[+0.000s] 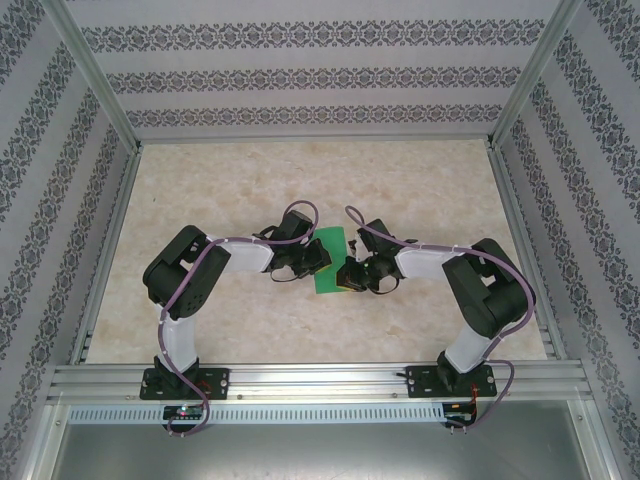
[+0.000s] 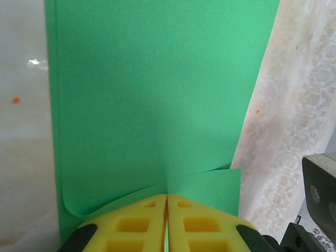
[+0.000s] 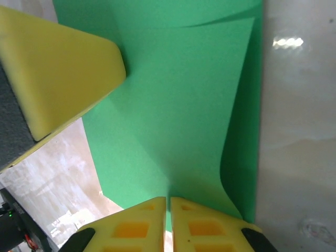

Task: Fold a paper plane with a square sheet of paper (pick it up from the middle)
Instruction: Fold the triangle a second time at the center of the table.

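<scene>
Past the near rail (image 1: 320, 378), the left fingers (image 2: 131, 223) and right fingers (image 3: 202, 223) are each clenched on opposite edges of the square sheet of paper (image 1: 330, 245) at the middle of the tabletop (image 1: 420, 190). Both wrist views show its curled fold. The right wrist view also catches 1 left finger. Open tabletop surrounds the sheet out to the far wall (image 1: 320, 80).

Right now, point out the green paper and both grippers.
green paper (image 1: 328, 264), top external view, bare middle.
left gripper (image 2: 167, 202), left wrist view, between its fingertips.
right gripper (image 3: 168, 203), right wrist view, between its fingertips.
</scene>
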You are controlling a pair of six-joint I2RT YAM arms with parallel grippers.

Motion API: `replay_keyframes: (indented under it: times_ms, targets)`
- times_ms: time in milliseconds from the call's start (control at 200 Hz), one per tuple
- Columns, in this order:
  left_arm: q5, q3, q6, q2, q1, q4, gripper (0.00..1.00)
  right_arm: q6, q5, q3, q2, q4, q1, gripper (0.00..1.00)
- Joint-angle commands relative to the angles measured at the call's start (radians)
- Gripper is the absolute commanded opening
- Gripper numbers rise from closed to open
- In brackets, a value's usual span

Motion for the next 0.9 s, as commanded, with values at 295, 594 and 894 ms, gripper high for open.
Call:
replay_keyframes:
  times_ms: [295, 594, 894]
  targets:
    - [-0.048, -0.004, 0.035, 0.040, 0.006, -0.091, 0.11, -0.010, 0.046, 0.062, 0.005, -0.021, -0.012, 0.12]
    - [-0.054, 0.002, 0.042, 0.035, 0.006, -0.101, 0.12, -0.025, 0.087, -0.042, 0.027, -0.033, -0.041, 0.11]
    - [-0.056, 0.007, 0.062, 0.007, 0.006, -0.090, 0.15, -0.019, 0.075, -0.094, 0.028, -0.008, -0.048, 0.11]
